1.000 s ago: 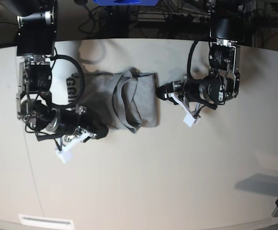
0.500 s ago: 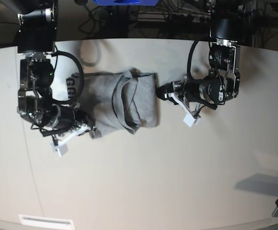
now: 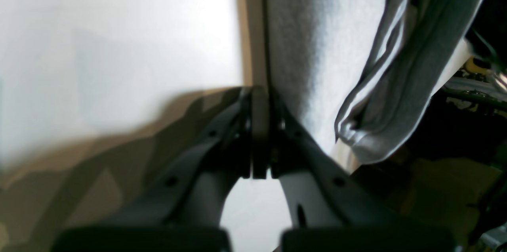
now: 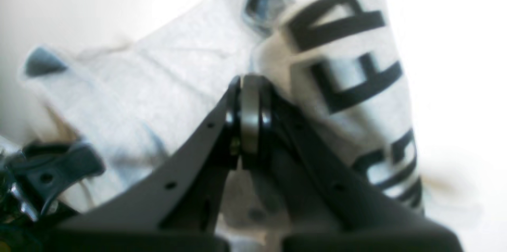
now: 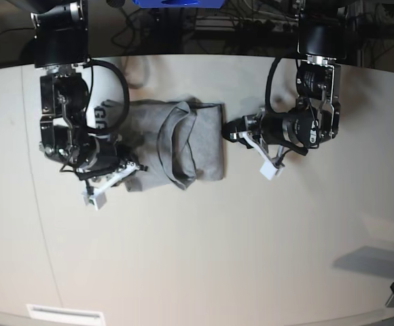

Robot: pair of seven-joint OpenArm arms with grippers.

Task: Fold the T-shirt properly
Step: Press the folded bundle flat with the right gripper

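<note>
Left claw [image 5: 270,165]: fingers pressed together, nothing between them, hanging just off the T-shirt's [image 5: 176,142] edge on the bare tabletop [image 5: 217,244]. Its wrist view shows the closed tips lined up with the straight grey edge of the cloth, a folded hem or sleeve draping to one side.

Right claw [image 5: 112,180]: fingers together at the opposite edge of the T-shirt; whether cloth is caught between them cannot be told. Its wrist view, blurred, shows the tips against heather-grey fabric, with black block lettering [image 4: 356,65] on an upturned portion beside them.

T-shirt: grey, bunched and partly folded, lying near the far side of the tabletop between the two arms; a loop of fabric crosses its middle, and a strip of lettering shows beside the right arm.

Tabletop: pale beige, curved far edge. Beyond it, dark cables and a blue object [image 5: 176,3].
</note>
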